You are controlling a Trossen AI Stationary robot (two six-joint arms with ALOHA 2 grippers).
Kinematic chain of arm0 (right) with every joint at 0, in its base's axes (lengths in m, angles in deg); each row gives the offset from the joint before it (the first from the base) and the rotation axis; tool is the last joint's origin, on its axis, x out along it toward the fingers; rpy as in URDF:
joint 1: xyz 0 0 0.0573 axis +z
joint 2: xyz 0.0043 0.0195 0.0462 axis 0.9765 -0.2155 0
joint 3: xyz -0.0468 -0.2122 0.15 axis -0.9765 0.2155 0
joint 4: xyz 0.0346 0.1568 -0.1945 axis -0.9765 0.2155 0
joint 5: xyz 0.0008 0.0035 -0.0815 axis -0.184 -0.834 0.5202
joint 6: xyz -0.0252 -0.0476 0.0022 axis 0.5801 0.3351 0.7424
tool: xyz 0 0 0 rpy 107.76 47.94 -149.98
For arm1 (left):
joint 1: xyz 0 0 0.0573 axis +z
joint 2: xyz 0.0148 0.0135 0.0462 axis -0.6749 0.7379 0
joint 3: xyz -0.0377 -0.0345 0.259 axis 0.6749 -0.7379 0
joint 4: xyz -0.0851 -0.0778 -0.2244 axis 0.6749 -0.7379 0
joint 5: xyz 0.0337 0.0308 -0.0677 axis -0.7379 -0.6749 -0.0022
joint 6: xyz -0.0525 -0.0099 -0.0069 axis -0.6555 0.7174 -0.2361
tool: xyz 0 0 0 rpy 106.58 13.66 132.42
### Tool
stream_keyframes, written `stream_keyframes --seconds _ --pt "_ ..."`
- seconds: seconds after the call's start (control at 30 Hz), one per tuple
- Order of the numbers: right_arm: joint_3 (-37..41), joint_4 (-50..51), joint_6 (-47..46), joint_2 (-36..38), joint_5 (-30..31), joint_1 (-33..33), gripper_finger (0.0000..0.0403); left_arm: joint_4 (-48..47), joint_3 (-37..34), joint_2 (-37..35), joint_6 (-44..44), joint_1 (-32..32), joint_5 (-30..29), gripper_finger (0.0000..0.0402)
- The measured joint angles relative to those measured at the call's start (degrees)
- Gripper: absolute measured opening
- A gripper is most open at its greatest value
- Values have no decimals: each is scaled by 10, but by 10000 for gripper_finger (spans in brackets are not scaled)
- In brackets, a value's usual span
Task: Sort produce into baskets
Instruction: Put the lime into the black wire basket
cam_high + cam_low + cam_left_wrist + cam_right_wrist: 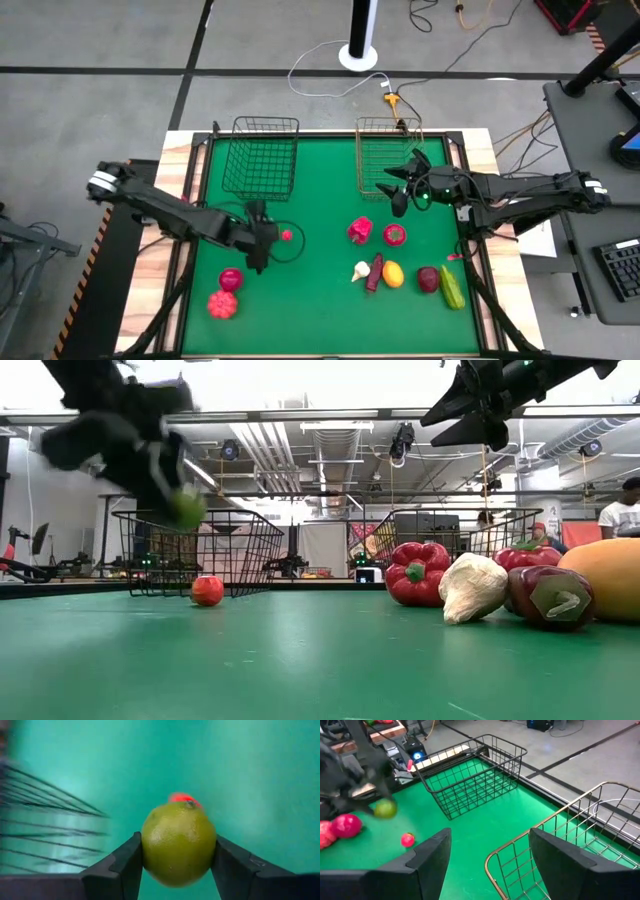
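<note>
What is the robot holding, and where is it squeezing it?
The left gripper squeezes a green lime across its middle. The right gripper holds nothing.

Green worktop (320, 300) sat on grey floor, white post base (357, 55) and cables (330, 75) behind it.

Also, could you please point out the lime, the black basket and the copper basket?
lime (178, 842): left wrist view, middle of its rind.
black basket (262, 160): high view, mesh floor.
copper basket (540, 827): right wrist view, top rim wire.
</note>
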Motion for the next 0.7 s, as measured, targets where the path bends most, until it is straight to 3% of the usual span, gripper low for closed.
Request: stream_keyframes --seconds 0.1,0.23,0.33,0.53,0.7 --pt "0 0 0 0 0 0 265 -3 14 -62 38 22 -100 175" --pt "0 -1 -1 0 0 0 270 6 39 -128 83 107 -120 174" --pt "0 -2 0 0 0 0 272 10 58 -146 104 203 -74 174" --pt "0 -2 -1 0 0 0 265 14 81 -123 128 407 107 172" --pt "0 -2 -2 0 0 0 259 15 82 -77 123 514 149 171"
